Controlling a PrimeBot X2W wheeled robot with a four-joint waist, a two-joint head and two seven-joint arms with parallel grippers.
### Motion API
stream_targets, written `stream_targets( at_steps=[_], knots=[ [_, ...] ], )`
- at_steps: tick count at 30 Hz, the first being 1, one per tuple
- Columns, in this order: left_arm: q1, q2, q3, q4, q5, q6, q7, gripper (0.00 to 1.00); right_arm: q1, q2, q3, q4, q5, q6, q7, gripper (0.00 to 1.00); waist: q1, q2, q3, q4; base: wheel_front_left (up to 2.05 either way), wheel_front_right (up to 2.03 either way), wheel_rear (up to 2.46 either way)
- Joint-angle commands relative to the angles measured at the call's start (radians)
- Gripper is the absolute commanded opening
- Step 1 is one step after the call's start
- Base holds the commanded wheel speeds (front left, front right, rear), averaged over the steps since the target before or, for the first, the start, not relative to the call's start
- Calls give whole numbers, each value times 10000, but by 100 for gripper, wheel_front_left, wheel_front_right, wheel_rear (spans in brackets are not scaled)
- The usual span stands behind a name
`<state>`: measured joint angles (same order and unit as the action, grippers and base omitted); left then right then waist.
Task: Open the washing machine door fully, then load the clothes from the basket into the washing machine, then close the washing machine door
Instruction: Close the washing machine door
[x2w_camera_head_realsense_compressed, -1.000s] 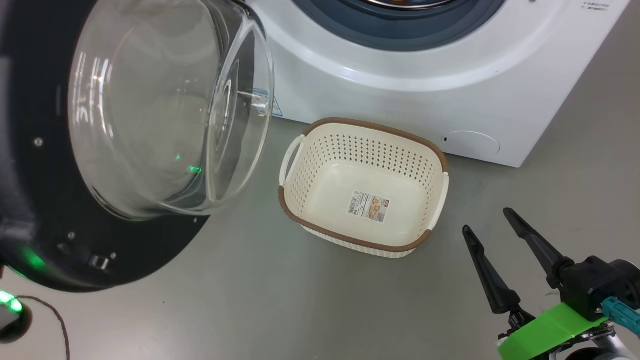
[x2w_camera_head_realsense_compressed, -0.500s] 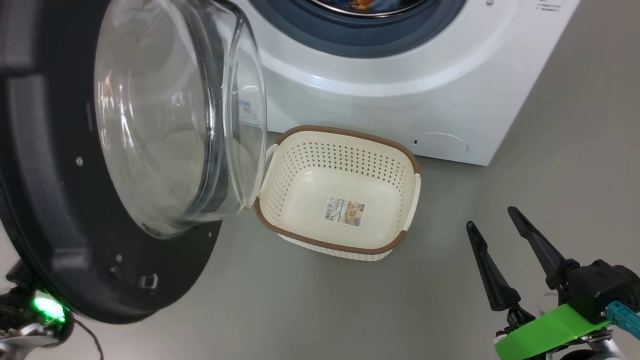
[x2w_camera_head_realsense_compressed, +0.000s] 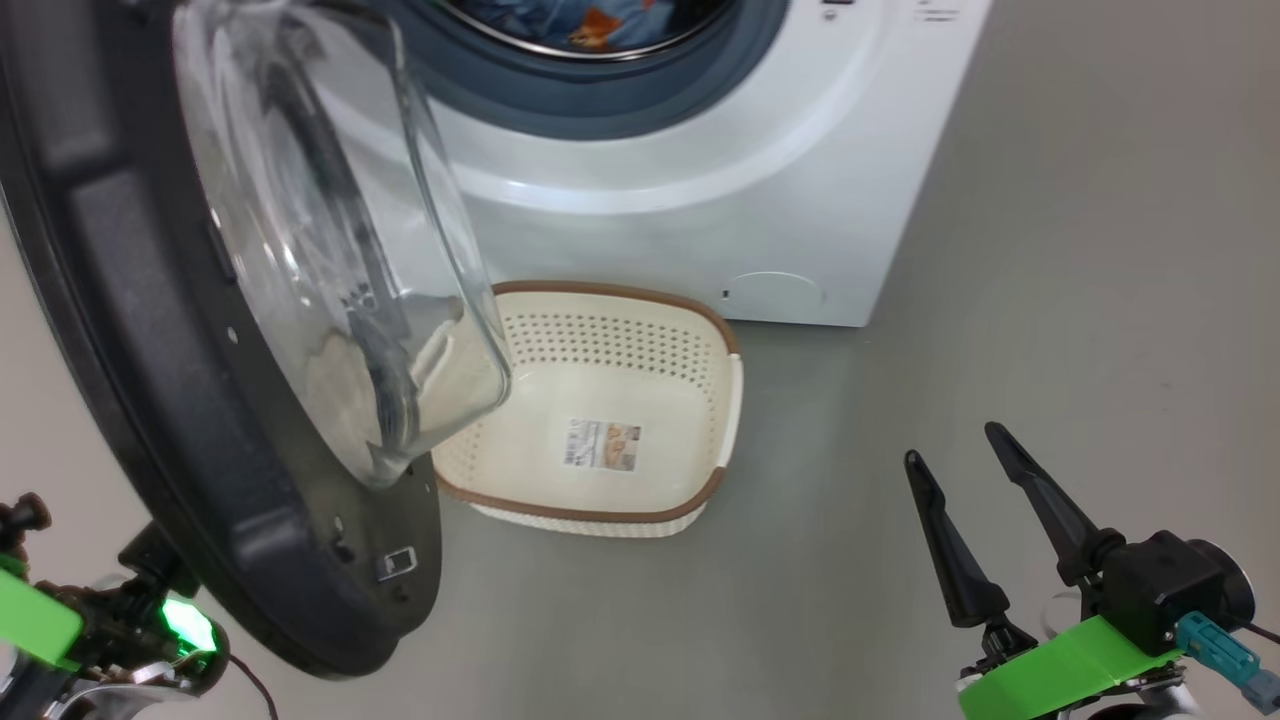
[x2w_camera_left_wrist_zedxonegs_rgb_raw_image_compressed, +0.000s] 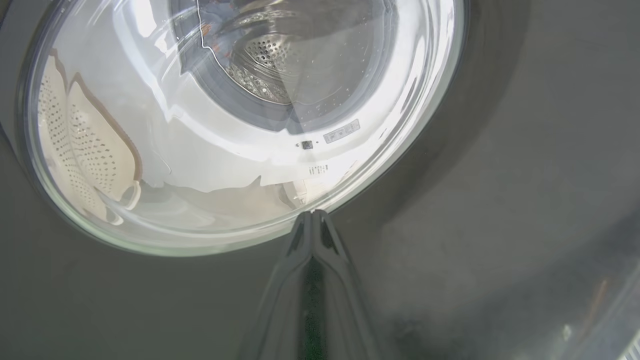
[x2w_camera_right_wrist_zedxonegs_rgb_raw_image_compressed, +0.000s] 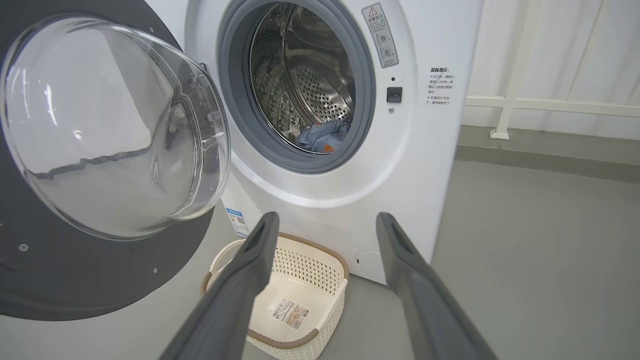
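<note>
Against a second ago, your whole head view has slid, so the camera has moved. The washing machine (x2w_camera_head_realsense_compressed: 700, 200) and the basket (x2w_camera_head_realsense_compressed: 620, 290) now sit further left in it, and more of the drum opening shows at the top. The door (x2w_camera_head_realsense_compressed: 150, 350) now looks nearly edge-on. Its glass bowl (x2w_camera_head_realsense_compressed: 330, 250) covers the basket's left end, where before there was floor between them. More of your left arm's green-lit wrist shows at the lower left. Your right gripper (x2w_camera_head_realsense_compressed: 952, 443) sits at about the same spot in the lower right as before.

Count one washing machine, one door and one basket, which stands on the grey floor (x2w_camera_head_realsense_compressed: 1050, 300) just in front of the machine. One paper label (x2w_camera_head_realsense_compressed: 603, 445) lies on the basket's bare base. The clothes (x2w_camera_right_wrist_zedxonegs_rgb_raw_image_compressed: 322, 137) are one light blue heap with an orange print, low in the steel drum. You cannot tell how many garments are in it.

You have two grippers with two dark fingers each. Your left gripper (x2w_camera_left_wrist_zedxonegs_rgb_raw_image_compressed: 312, 220) has its fingers pressed together with nothing between them. Their tips are at the rim of the glass window on the door's outer face. Whether they touch it cannot be told. Your right gripper's fingers are spread wide and hold nothing. They hang over the floor, well to the right of the basket, and point toward the machine.
</note>
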<state>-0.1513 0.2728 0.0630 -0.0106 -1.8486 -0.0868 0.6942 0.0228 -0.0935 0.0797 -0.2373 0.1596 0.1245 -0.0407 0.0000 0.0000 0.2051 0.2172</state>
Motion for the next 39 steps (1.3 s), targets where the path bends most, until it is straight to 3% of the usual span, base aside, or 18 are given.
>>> stream_targets(
  at_steps=[1, 16, 28, 39],
  knots=[
    [-118, 175, 215, -394, 101, 64, 161, 0, -252, 38, 263, -183, -46, 62, -111, 100, 0, 0, -199, -582, 0, 0, 0],
    [-410, -57, -46, -116, 342, 389, 12, 0, -219, 285, 718, 429, 66, 62, -511, 100, 0, 0, -670, -2388, 0, 0, 0],
    [-1433, -492, -101, 1305, 470, 117, -306, 0, -229, 356, 970, 738, 106, 62, -620, 100, 0, 0, -856, -3542, 0, 0, 0],
    [-2387, -676, -62, 2394, 662, -117, -539, 0, -313, 392, 989, 918, 171, 62, -756, 100, 0, 0, -777, -4118, 0, 0, 0]
  ],
)
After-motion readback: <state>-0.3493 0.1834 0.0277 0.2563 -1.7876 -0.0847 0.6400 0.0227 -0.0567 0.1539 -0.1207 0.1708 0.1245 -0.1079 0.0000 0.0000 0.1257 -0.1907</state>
